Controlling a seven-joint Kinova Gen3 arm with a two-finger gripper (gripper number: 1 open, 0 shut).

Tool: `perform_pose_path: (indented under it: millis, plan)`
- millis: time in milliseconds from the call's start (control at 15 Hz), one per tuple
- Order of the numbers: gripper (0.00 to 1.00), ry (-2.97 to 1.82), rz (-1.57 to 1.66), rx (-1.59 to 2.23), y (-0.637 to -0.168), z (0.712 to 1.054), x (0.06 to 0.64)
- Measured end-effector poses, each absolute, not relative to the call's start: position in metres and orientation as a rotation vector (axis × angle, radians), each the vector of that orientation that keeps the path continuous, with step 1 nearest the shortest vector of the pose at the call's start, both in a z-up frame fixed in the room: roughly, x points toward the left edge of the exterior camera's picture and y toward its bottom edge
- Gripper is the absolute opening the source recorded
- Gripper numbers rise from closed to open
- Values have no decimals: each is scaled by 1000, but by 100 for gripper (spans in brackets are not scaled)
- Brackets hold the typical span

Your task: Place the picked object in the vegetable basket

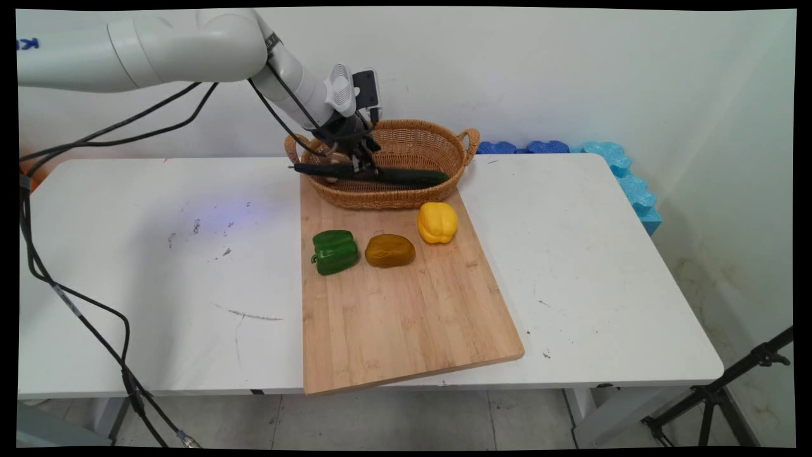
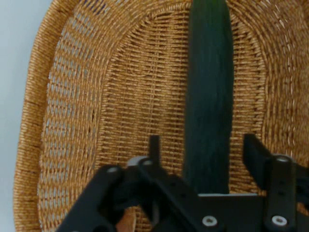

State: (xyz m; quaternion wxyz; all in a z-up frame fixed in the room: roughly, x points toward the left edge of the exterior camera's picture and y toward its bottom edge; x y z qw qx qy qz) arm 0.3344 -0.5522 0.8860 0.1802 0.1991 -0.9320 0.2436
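Observation:
A long dark green cucumber lies lengthwise over the wicker basket at the back of the table. My gripper hangs over the cucumber's middle. In the hand view the cucumber runs up between the two fingers of the gripper. The left finger and the right finger each stand a little off its sides, so the gripper is open. The basket's woven floor shows beneath. The cucumber rests on the basket.
A wooden cutting board lies in front of the basket. On it sit a green pepper, a brownish-yellow lump and a yellow pepper. Blue foam pieces line the back right edge. Black cables hang at the left.

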Motion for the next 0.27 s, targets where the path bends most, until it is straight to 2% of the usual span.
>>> perform_pose_path:
  millis: [267]
  plan:
    - [100,-2634,681,554,-555,881,335]
